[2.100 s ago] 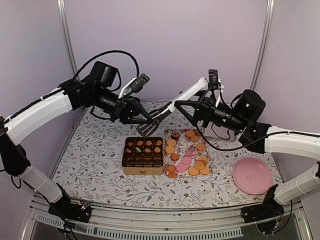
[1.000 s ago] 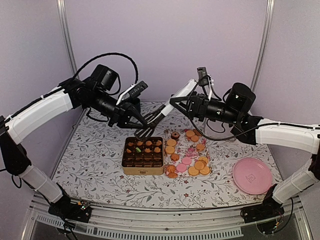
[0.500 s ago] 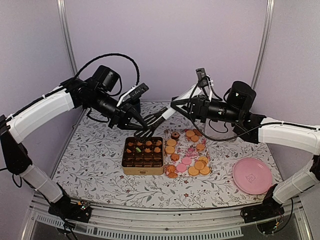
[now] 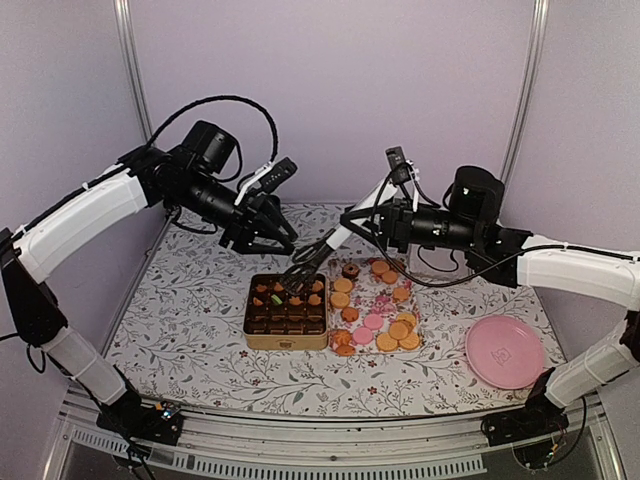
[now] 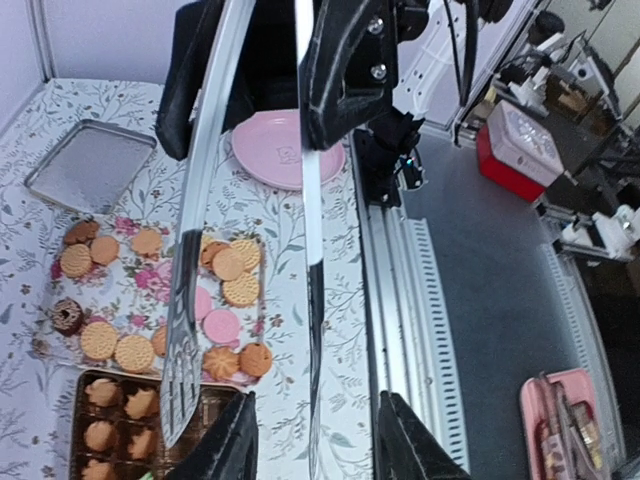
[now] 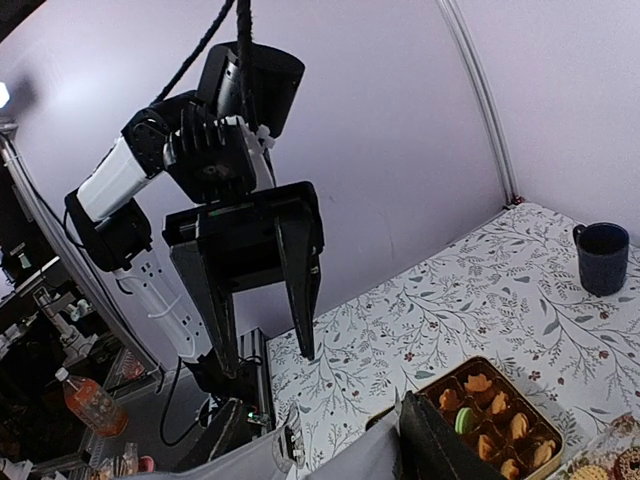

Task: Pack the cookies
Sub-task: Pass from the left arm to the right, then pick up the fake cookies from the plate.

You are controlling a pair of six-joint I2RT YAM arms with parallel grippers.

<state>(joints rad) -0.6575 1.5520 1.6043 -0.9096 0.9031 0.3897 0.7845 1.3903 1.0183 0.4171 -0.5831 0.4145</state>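
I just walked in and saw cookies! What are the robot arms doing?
The right gripper holds tongs, their tips just over the box. The left gripper is open and empty next to them. Most cookies lie beside the box; a few are already in it.

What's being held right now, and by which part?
The right gripper holds the tongs by their handle end; the left gripper is open and empty.

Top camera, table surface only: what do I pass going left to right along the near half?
gold box → loose cookies → pink plate
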